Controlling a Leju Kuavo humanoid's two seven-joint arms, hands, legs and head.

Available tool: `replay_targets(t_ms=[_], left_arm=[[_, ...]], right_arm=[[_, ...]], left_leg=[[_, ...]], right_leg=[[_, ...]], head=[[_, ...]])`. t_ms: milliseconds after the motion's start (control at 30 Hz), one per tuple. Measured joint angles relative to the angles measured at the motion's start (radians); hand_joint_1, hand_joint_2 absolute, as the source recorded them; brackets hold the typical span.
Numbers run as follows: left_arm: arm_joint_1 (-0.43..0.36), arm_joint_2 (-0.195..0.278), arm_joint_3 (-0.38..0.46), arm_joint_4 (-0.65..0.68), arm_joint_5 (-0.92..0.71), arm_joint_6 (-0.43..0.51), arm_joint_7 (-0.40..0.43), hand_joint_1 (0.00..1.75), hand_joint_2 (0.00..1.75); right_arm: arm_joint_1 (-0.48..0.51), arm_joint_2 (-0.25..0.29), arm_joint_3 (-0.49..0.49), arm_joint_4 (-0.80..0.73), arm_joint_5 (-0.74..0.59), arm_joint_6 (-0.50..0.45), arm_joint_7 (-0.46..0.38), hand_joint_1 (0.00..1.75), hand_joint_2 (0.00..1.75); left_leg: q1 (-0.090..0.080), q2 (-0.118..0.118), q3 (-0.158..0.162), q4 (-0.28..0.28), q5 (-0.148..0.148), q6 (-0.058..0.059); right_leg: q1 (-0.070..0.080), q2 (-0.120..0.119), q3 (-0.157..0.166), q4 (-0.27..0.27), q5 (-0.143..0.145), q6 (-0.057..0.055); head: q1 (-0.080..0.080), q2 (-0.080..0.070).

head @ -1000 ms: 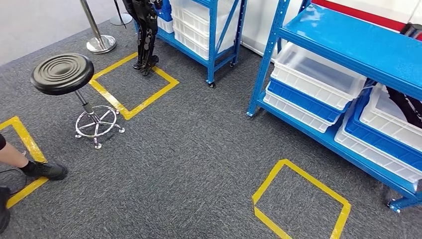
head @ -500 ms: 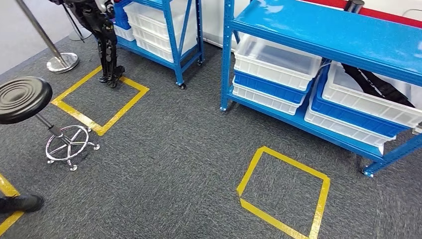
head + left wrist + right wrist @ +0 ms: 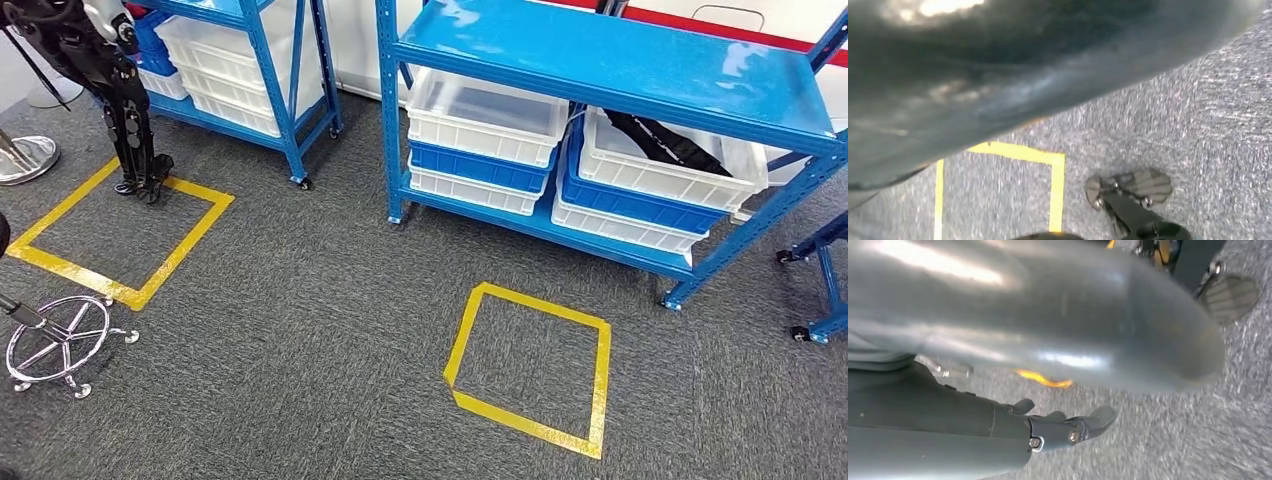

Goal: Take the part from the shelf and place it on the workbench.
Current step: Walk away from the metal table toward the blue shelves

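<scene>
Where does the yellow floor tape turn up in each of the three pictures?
Head view: yellow tape squares on the grey carpet, one before the blue shelf.
Left wrist view: a tape corner on carpet.
Right wrist view: a blurred yellow streak, likely tape.
Shared landmark: the carpet.

Even light from my head, smeared blur at both wrists.

From my head the scene is bright and evenly lit, sharp enough to show the carpet point(image 3: 330, 300) weave; pale glare patches sit on the top shelf point(image 3: 600, 55), and soft shadow lies under it over the bins point(image 3: 488, 115). Straight shelf posts bow slightly toward the edges. My left wrist view is motion-blurred, the carpet streaked, with a white hot spot on a dark out-of-focus mass. My right wrist view is smeared too, with bright streaks on grey metal; my right hand point(image 3: 1068, 427) is fairly crisp.
</scene>
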Motion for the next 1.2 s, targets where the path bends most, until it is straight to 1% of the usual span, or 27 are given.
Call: replay_targets(t_ms=[67,100,133,167,200,233,267,300,333,367,400,467,533,567,600,633,667,700,767,833,900,967,1033,1100,1133,1167,1200], left_arm=[[0.001,0.0,0.0,0.0,0.0,0.0,0.0,0.0,0.0],[0.001,0.0,0.0,0.0,0.0,0.0,0.0,0.0,0.0],[0.001,0.0,0.0,0.0,0.0,-0.001,0.0,0.0,0.0],[0.001,-0.001,0.0,0.0,0.0,-0.001,0.0,0.0,0.0],[0.001,-0.002,0.0,0.0,0.0,-0.002,0.0,0.0,0.0],[0.001,-0.002,0.0,0.0,0.0,-0.002,0.0,0.0,0.0],[0.001,-0.002,0.0,0.0,0.0,-0.001,0.001,0.0,0.0],[0.001,-0.002,0.0,0.0,0.0,-0.001,0.002,0.0,0.0],[0.0,-0.002,0.0,0.0,0.0,0.0,0.003,0.0,0.0],[-0.001,-0.002,0.0,0.0,0.0,0.0,0.003,0.0,0.0],[-0.002,-0.003,0.0,0.0,0.0,0.0,0.003,0.0,0.0],[-0.004,-0.003,0.0,0.0,0.0,0.001,0.003,0.0,0.0],[-0.002,-0.003,0.0,0.0,0.0,0.001,0.003,0.0,0.0],[-0.001,-0.003,0.0,0.0,0.0,0.001,0.004,0.0,0.0],[0.001,-0.003,0.0,0.0,0.0,0.0,0.004,0.0,0.0],[0.001,-0.003,0.0,0.0,0.0,0.0,0.004,0.0,0.0],[0.002,-0.003,0.0,0.0,0.0,0.0,0.005,0.0,0.0],[0.002,-0.003,0.0,0.0,0.0,0.0,0.005,0.0,0.0],[0.002,-0.003,0.0,0.001,0.0,0.0,0.005,0.0,0.0],[0.001,-0.003,0.0,0.001,0.0,0.0,0.005,0.0,0.0],[0.0,-0.005,0.0,0.001,-0.001,0.0,0.006,0.0,0.0],[-0.001,-0.007,-0.001,0.001,-0.004,0.0,0.008,0.0,0.0],[-0.001,-0.009,-0.001,0.001,-0.007,0.0,0.01,0.0,0.0],[0.0,-0.011,-0.001,0.001,-0.009,-0.001,0.011,0.0,0.0],[0.0,-0.011,-0.001,0.001,-0.01,-0.002,0.011,0.0,0.0],[0.0,-0.012,-0.001,0.001,-0.011,-0.002,0.011,0.0,0.0],[0.0,-0.014,-0.001,0.001,-0.011,-0.003,0.01,0.0,0.0]], right_arm=[[-0.003,0.001,-0.002,0.0,0.0,0.001,-0.002,0.0,0.0],[-0.003,0.001,-0.003,0.0,0.0,0.001,-0.002,0.0,0.0],[-0.002,0.001,-0.004,0.0,0.0,0.001,-0.002,0.0,0.0],[-0.001,0.0,-0.005,0.0,0.0,0.001,-0.002,0.0,0.0],[-0.001,-0.001,-0.005,0.0,0.0,0.001,-0.003,0.0,0.0],[-0.002,-0.001,-0.005,0.0,0.001,0.001,-0.004,0.0,0.0],[-0.004,-0.001,-0.005,0.0,0.004,0.001,-0.005,0.0,0.0],[-0.006,0.0,-0.005,-0.001,0.007,0.001,-0.007,0.0,0.0],[-0.006,0.001,-0.005,-0.001,0.011,0.002,-0.008,0.0,0.0],[-0.005,0.002,-0.005,-0.001,0.015,0.002,-0.009,0.0,0.0],[-0.004,0.003,-0.005,-0.001,0.017,0.002,-0.009,0.0,0.0],[-0.002,0.003,-0.005,-0.001,0.02,0.002,-0.009,0.0,0.0],[-0.003,0.004,-0.005,-0.001,0.022,0.002,-0.01,0.0,0.0],[-0.003,0.005,-0.005,-0.001,0.023,0.003,-0.01,0.0,0.0],[-0.003,0.006,-0.005,-0.001,0.023,0.003,-0.011,0.0,0.0],[-0.002,0.007,-0.005,-0.001,0.023,0.004,-0.011,0.0,0.0],[-0.002,0.007,-0.005,-0.001,0.023,0.004,-0.012,0.0,0.0],[-0.002,0.008,-0.005,-0.001,0.024,0.004,-0.012,0.0,0.0],[-0.003,0.009,-0.005,-0.001,0.026,0.004,-0.013,0.0,0.0],[-0.003,0.009,-0.005,-0.001,0.03,0.004,-0.015,0.0,0.0],[0.001,0.009,-0.005,-0.001,0.034,0.004,-0.016,0.0,0.0],[0.003,0.008,-0.005,-0.001,0.036,0.005,-0.016,0.0,0.0],[0.0,0.009,-0.004,-0.001,0.04,0.008,-0.018,0.0,0.0],[-0.002,0.011,-0.004,-0.001,0.046,0.011,-0.02,0.0,0.0],[-0.001,0.011,-0.004,-0.001,0.048,0.011,-0.02,0.0,0.0],[0.0,0.011,-0.004,-0.001,0.05,0.011,-0.021,0.0,0.0],[0.0,0.011,-0.004,-0.001,0.051,0.011,-0.021,0.0,0.0]], left_leg=[[-0.003,0.032,-0.002,0.0,-0.002,0.004],[-0.004,0.047,-0.002,0.0,-0.002,0.005],[-0.004,0.061,-0.002,0.0,-0.003,0.005],[-0.004,0.074,-0.001,0.0,-0.004,0.003],[-0.003,0.085,0.001,0.0,-0.006,0.001],[-0.007,0.095,0.003,0.001,-0.009,-0.003],[-0.01,0.106,0.006,0.001,-0.012,-0.009],[-0.013,0.116,0.011,0.002,-0.015,-0.015],[-0.015,0.126,0.016,0.0,-0.018,-0.021],[-0.014,0.136,0.023,-0.002,-0.021,-0.028],[-0.011,0.137,0.029,-0.002,-0.025,-0.034],[-0.006,0.096,0.021,0.041,-0.06,-0.044],[-0.003,0.04,-0.032,0.163,-0.128,-0.047],[-0.003,0.028,-0.063,0.227,-0.154,-0.048],[-0.003,0.023,-0.086,0.269,-0.164,-0.048],[-0.003,0.021,-0.093,0.273,-0.152,-0.047],[-0.002,0.017,-0.079,0.235,-0.118,-0.046],[0.0,0.006,-0.053,0.168,-0.074,-0.045],[0.006,-0.039,-0.003,0.045,-0.021,-0.044],[0.005,-0.061,0.01,0.008,-0.018,-0.039],[0.002,-0.039,0.011,0.002,-0.013,-0.027],[0.004,-0.015,0.013,-0.006,-0.007,-0.012],[0.002,0.013,0.013,-0.008,-0.007,-0.002],[-0.001,0.042,0.012,-0.008,-0.009,0.002],[-0.002,0.056,0.013,-0.008,-0.011,0.002],[-0.002,0.068,0.014,-0.008,-0.012,0.001],[-0.001,0.079,0.016,-0.008,-0.014,-0.001]], right_leg=[[0.0,-0.026,-0.068,0.134,-0.054,-0.002],[-0.001,-0.029,-0.083,0.166,-0.062,0.003],[-0.001,-0.032,-0.078,0.159,-0.055,0.012],[-0.001,-0.039,-0.05,0.11,-0.034,0.021],[-0.001,-0.055,-0.007,0.033,-0.009,0.029],[0.001,-0.081,0.032,-0.038,0.014,0.031],[0.003,-0.1,0.063,-0.09,0.032,0.028],[0.006,-0.112,0.077,-0.116,0.043,0.02],[0.009,-0.111,0.077,-0.121,0.048,0.011],[0.009,-0.098,0.076,-0.123,0.052,0.002],[0.005,-0.086,0.079,-0.125,0.054,-0.005],[-0.006,-0.063,0.09,-0.132,0.058,-0.018],[-0.008,-0.039,0.095,-0.133,0.06,-0.026],[-0.006,-0.026,0.095,-0.133,0.059,-0.028],[-0.004,-0.01,0.096,-0.132,0.059,-0.028],[-0.004,0.005,0.098,-0.132,0.059,-0.028],[-0.004,0.02,0.1,-0.131,0.058,-0.028],[-0.004,0.035,0.102,-0.13,0.057,-0.027],[-0.002,0.061,0.099,-0.127,0.055,-0.021],[-0.001,0.08,0.09,-0.127,0.057,-0.01],[-0.005,0.093,0.079,-0.13,0.06,0.001],[-0.001,0.054,0.052,-0.091,0.04,0.004],[0.004,-0.005,-0.009,0.029,-0.014,-0.004],[0.003,-0.026,-0.074,0.155,-0.059,-0.004],[0.002,-0.03,-0.083,0.173,-0.06,0.001],[0.002,-0.035,-0.068,0.145,-0.045,0.01],[0.002,-0.044,-0.033,0.08,-0.02,0.019]], head=[[0.002,0.0],[0.002,0.0],[0.003,0.0],[0.003,0.0],[0.003,0.0],[0.004,0.0],[0.003,0.0],[0.003,0.0],[0.003,0.0],[0.003,0.0],[0.002,0.0],[-0.002,0.0],[-0.009,0.0],[-0.01,0.0],[-0.01,0.0],[-0.01,0.0],[-0.01,0.0],[-0.01,0.0],[-0.01,0.0],[-0.009,0.0],[-0.009,0.0],[-0.005,0.0],[0.0,0.0],[0.002,0.0],[0.002,0.0],[0.003,0.0],[0.003,0.0]])
